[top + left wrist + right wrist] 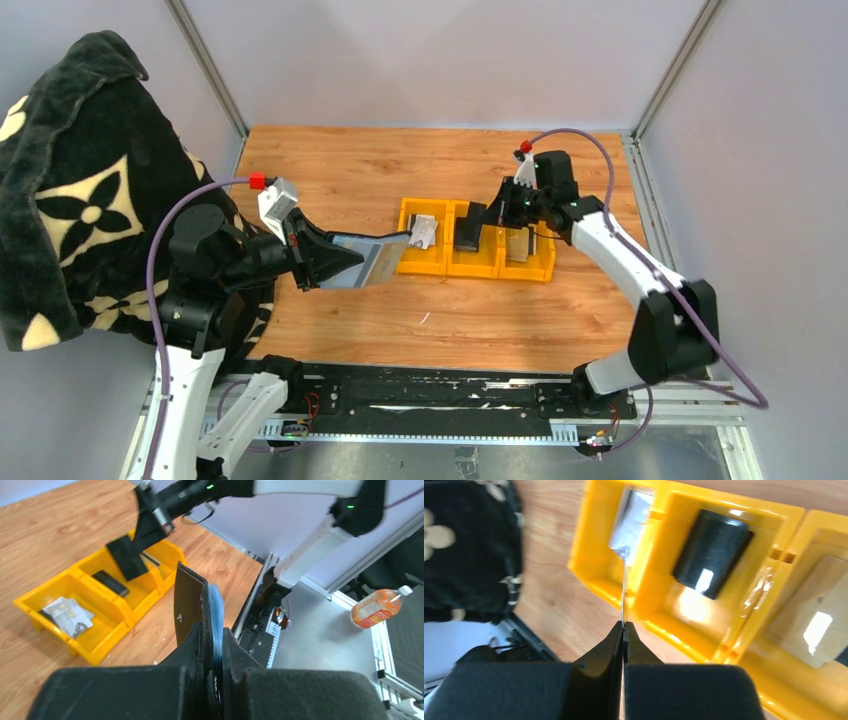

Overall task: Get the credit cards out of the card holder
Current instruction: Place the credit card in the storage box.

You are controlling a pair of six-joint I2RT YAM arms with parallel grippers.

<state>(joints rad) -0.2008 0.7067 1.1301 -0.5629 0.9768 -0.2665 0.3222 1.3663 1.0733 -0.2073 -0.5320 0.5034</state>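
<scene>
As our left gripper (212,636) clamps the card holder (189,600), our right gripper (623,628) barely pinches a credit card (624,587), which may slip.

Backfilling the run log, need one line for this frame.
left gripper: shut on card holder | right gripper: shut on credit card, over yellow tray

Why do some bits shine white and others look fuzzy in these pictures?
Right wrist view: white glare on the black block and yellow bins; the close right gripper looks soft. Left wrist view: left gripper blurred, card holder sharper. Top view: even light, little glare.
</scene>
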